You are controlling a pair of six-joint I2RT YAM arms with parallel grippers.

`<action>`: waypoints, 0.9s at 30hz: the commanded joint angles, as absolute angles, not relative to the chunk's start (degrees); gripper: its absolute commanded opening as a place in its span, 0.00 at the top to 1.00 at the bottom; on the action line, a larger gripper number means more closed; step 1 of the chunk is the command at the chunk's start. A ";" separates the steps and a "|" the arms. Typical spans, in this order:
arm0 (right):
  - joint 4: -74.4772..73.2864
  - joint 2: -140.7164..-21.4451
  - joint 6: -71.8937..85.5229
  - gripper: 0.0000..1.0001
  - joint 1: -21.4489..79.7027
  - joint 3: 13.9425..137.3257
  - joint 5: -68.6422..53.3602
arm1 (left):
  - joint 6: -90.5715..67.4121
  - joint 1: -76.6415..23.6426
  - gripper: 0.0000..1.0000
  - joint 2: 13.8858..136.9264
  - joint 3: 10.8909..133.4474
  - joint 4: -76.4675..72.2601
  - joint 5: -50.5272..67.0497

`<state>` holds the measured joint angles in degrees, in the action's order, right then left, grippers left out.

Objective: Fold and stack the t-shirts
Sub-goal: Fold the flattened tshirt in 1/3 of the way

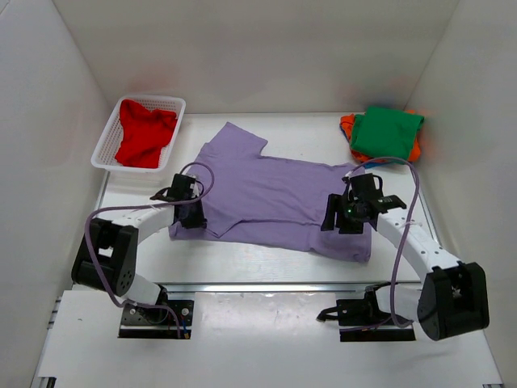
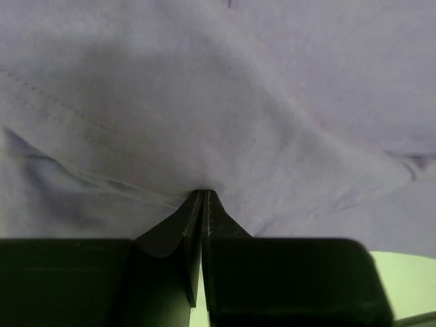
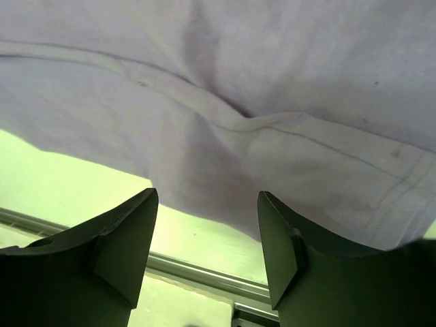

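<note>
Left pincer clamps a fold of the lavender t-shirt spread on the table. Right pincer stands wide, empty, at the shirt's hem.

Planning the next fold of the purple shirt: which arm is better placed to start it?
Left. The left gripper is shut on the lavender shirt, while the right gripper stands open at its hem, holding nothing.

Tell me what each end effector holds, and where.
Left end effector pinches the purple shirt at its left end; right end effector is open, holding nothing.
</note>
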<state>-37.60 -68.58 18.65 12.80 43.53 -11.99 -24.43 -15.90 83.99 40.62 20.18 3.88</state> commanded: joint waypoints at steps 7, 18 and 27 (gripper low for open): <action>-35.16 -66.00 18.72 0.20 10.46 42.53 -14.59 | -24.70 -19.34 0.82 83.06 37.19 26.72 -1.94; -38.58 -69.61 14.33 0.18 8.53 49.57 -14.24 | -27.51 -24.08 0.87 78.30 35.95 37.61 -2.64; -39.11 -69.87 11.95 0.16 5.98 51.06 -14.77 | -23.74 -21.45 0.77 71.65 45.33 49.29 2.02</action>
